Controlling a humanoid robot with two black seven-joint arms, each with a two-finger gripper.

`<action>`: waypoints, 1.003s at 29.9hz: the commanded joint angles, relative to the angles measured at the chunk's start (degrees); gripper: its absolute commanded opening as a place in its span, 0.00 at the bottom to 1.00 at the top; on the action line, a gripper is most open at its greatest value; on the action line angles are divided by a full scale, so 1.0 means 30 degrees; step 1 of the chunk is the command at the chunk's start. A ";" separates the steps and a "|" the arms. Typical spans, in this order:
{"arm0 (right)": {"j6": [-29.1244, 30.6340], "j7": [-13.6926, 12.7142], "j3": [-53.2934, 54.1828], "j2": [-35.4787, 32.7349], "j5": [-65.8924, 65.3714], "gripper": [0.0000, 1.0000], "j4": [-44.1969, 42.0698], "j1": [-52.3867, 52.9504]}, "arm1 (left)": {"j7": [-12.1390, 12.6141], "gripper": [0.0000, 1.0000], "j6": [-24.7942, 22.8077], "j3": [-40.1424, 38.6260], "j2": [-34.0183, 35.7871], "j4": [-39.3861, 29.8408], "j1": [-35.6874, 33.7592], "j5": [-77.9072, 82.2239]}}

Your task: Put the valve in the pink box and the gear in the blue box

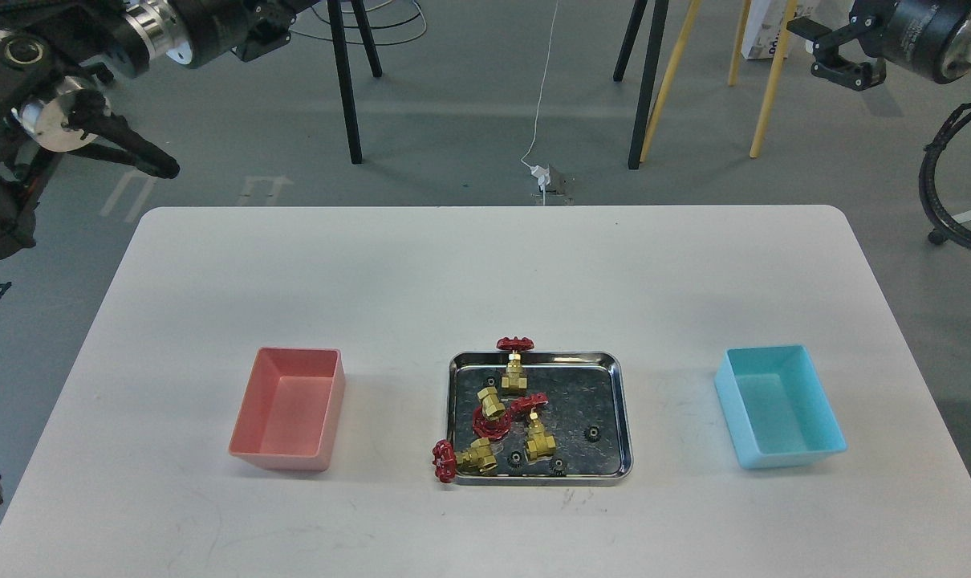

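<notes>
A shiny steel tray (618,401) sits at the table's middle front and holds several brass valves with red handwheels. One valve (515,363) leans on the tray's back rim, and another valve (465,459) hangs over the front left corner. Several tiny black gears lie among them, one gear (591,433) alone at the right. The pink box (289,409) stands empty to the left of the tray, and the blue box (778,405) stands empty to the right. My left gripper (265,38) is high at the far left, dark and indistinct. My right gripper (834,52) hovers high at the far right, fingers apart, holding nothing.
The white table (485,273) ends at a rounded back edge. Beyond it, black and wooden stand legs (654,88) and a white cable with a plug (540,172) sit on the grey floor. Both arms hang off the table, above the floor.
</notes>
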 commanded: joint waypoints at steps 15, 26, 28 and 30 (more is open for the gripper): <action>-0.0038 0.0200 0.0053 -0.0107 -0.0001 1.00 0.0173 0.0194 | -0.5170 1.00 -0.0254 -0.0574 0.0159 0.2797 0.0620 -0.1017; -0.0009 0.0317 0.0024 -0.0225 -0.1524 1.00 0.0203 0.0926 | -0.7783 1.00 -0.1083 0.0627 -0.1045 0.2285 0.1821 0.2750; -0.0096 0.0288 0.0024 -0.0225 -0.1554 1.00 0.0144 0.1072 | -0.7900 1.00 0.0588 0.0744 -0.0985 0.0820 0.2609 0.5619; -0.0156 0.0142 -0.0034 -0.0225 -0.1524 1.00 0.0056 0.1364 | -0.7929 1.00 0.2228 0.0773 -0.1160 -0.0907 0.3634 0.8840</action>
